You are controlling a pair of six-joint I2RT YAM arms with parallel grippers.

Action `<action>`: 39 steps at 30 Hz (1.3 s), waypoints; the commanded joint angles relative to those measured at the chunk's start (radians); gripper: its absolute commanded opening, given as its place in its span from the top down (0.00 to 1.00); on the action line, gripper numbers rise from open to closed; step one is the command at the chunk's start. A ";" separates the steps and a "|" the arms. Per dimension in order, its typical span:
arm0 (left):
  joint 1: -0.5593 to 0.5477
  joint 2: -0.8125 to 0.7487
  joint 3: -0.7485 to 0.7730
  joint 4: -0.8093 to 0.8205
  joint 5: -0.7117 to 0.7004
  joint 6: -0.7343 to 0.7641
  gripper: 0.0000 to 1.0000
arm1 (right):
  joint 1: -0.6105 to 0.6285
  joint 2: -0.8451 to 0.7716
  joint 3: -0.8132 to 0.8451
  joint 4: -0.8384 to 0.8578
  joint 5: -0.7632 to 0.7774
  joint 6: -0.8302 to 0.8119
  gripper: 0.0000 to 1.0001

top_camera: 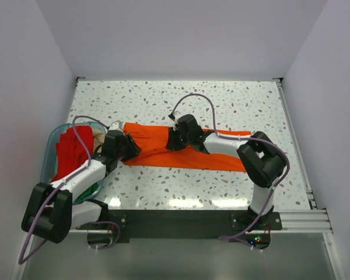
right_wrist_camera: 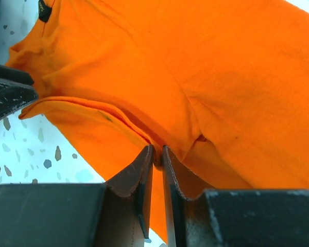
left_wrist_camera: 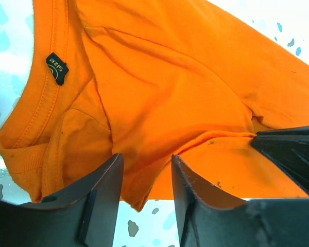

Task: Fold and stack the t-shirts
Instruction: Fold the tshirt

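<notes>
The bright orange t-shirt [top_camera: 163, 149] lies spread as a long strip across the middle of the table; it fills the left wrist view [left_wrist_camera: 159, 87] and the right wrist view [right_wrist_camera: 221, 77]. My left gripper [top_camera: 130, 147] is open at the shirt's left end, near the collar with its black size tag [left_wrist_camera: 57, 67], its jaws astride a loose cloth edge. My right gripper [top_camera: 176, 140] is shut on a fold of the orange shirt near its middle. A red shirt [top_camera: 70, 153], a green one [top_camera: 90, 191] and a beige one [top_camera: 99, 138] lie in the tub.
The translucent teal plastic tub [top_camera: 51, 143] stands at the left edge of the speckled table [top_camera: 221, 99], beside my left arm. White walls close the table at the back and both sides. A black rail [top_camera: 181, 219] runs along the near edge.
</notes>
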 commanded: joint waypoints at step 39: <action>-0.027 0.490 0.239 -0.024 -0.155 -0.210 0.92 | -0.346 -0.147 -0.015 -0.511 0.565 0.074 0.58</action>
